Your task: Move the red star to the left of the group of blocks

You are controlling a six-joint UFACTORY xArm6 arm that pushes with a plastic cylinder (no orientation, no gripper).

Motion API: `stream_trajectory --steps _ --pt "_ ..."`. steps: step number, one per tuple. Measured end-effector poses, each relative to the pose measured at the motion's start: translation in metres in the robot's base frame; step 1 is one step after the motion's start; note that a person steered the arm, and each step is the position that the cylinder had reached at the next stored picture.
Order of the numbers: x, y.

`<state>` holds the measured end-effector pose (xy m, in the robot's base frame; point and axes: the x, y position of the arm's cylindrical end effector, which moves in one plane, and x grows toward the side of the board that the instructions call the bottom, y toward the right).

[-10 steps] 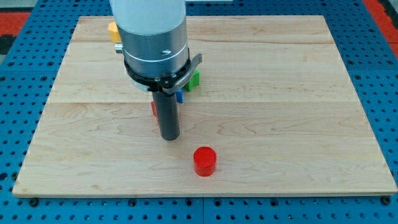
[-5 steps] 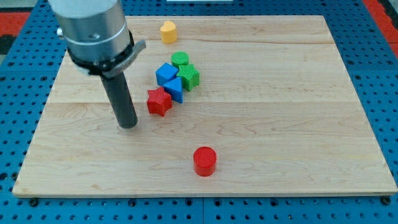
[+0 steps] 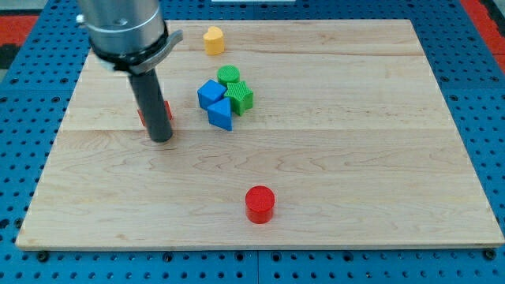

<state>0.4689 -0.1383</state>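
Red shows on both sides of the dark rod: the red star (image 3: 165,111), mostly hidden behind it, lies at the view's left of the cluster and apart from it. The tip (image 3: 161,139) rests on the wooden board (image 3: 355,142), just in front of the star; contact cannot be told. The arm carries no gripper, only the rod. The cluster holds a blue cube (image 3: 211,93), a blue block (image 3: 222,113), a green cylinder (image 3: 229,76) and a green block (image 3: 241,97). A yellow block (image 3: 213,39) sits near the view's top, a red cylinder (image 3: 259,204) toward the bottom.
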Motion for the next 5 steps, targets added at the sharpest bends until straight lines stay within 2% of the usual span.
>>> stream_trajectory --steps 1,3,4,5 --pt "-0.018 -0.032" --pt "-0.034 0.017" --pt "-0.034 0.004" --pt "-0.028 -0.055"
